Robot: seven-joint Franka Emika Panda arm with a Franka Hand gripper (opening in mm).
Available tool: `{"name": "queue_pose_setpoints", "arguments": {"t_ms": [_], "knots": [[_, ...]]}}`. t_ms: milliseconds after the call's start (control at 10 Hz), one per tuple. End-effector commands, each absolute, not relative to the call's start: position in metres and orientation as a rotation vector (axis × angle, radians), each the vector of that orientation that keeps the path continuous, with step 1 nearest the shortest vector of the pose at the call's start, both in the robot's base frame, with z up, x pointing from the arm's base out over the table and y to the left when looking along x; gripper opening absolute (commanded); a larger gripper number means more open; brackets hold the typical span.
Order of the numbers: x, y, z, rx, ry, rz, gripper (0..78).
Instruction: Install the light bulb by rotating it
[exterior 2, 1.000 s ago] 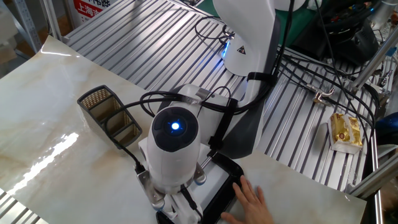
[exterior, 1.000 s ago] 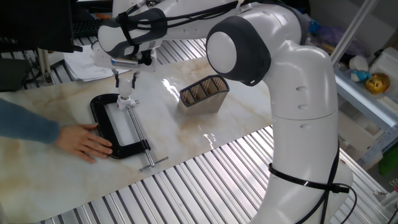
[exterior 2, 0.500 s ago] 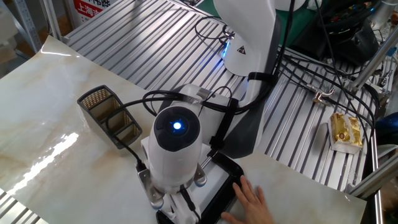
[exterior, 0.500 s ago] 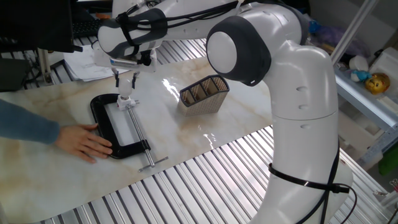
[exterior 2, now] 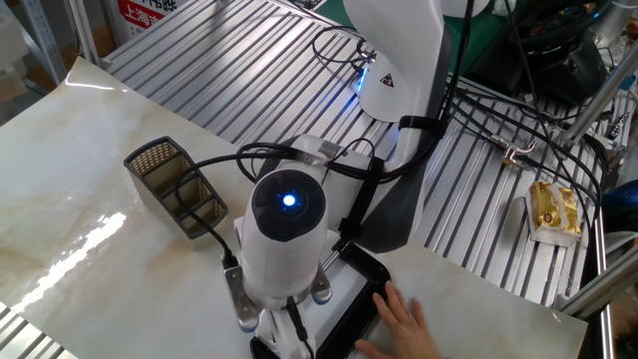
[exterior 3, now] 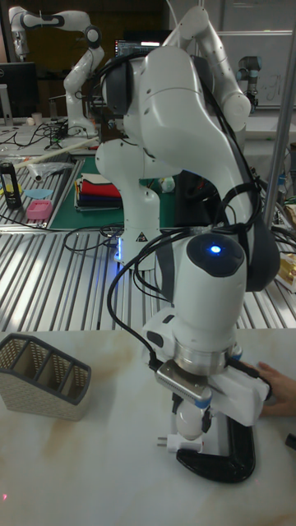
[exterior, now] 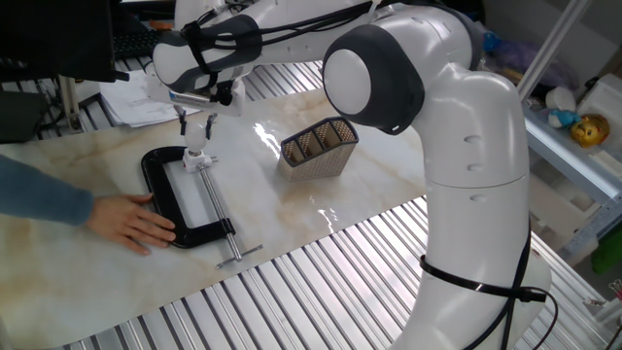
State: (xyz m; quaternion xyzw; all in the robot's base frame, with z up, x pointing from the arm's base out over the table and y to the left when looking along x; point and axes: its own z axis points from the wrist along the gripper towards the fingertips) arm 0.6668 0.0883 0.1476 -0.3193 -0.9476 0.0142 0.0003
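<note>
The light bulb is a small white globe standing upright in a white socket on a black C-clamp. My gripper hangs straight down over it. In one fixed view its two fingers stand apart, either side of the bulb's top, with a gap showing between them. In the tall fixed view the gripper sits right on top of the bulb. In the other fixed view my wrist hides the bulb. A person's hand presses the clamp down on the table.
A brown mesh basket with four compartments stands to the right of the clamp. The clamp's screw handle points toward the table's front edge. The person's sleeve reaches in from the left. Ribbed metal decking surrounds the marble top.
My wrist has turned slightly about its vertical axis above the bulb. The bulb, the clamp and the hand have stayed in place.
</note>
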Motion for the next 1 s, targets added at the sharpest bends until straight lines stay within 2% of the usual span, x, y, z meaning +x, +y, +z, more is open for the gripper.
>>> {"name": "queue_pose_setpoints", "arguments": {"t_ms": [100,1000], "knots": [[0.6382,0.0983,0.0974,-1.945,-2.442,0.111,1.1],[0.6382,0.0983,0.0974,-2.169,-2.291,0.112,1.1]]}}
